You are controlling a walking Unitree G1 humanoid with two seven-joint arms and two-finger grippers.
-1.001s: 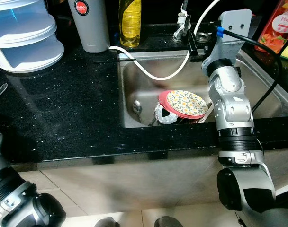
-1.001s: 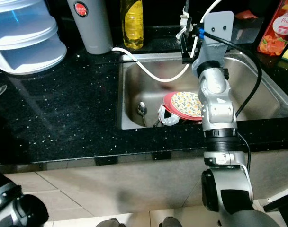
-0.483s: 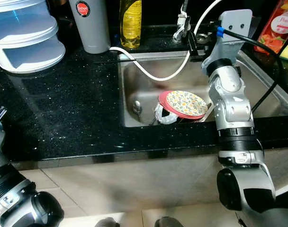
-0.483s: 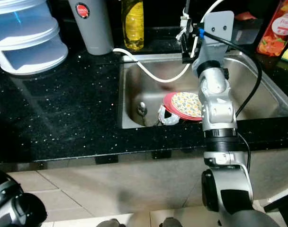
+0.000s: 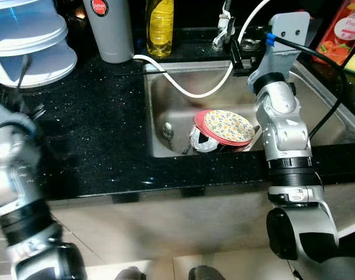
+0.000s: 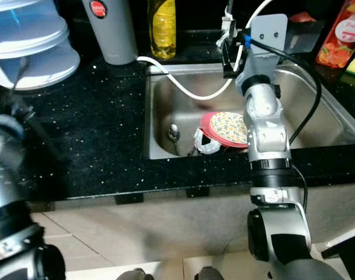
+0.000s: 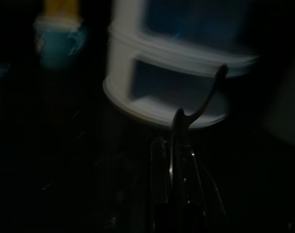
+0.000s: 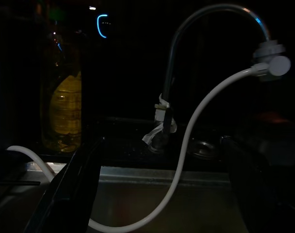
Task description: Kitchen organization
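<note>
A dark scene was shown, viewed between the two black fingers (image 8: 70, 189) of the right gripper (image 8: 157, 194), which were spread wide apart, one seen at about 8 o'clock and the other at about 4 o'clock. A curved tap (image 8: 205, 29) was seen arching from the centre toward 2 o'clock, its base wrapped with pale tape (image 8: 159, 127). A white hose (image 8: 186, 145) was attached at the spout and was draped down into the steel sink (image 8: 152, 194) at 6 o'clock, then carried off toward 9 o'clock. A bottle of yellow liquid (image 8: 65, 107) was stood on the ledge at 9 o'clock. A small blue glow (image 8: 103, 25) was noted at 11 o'clock
</note>
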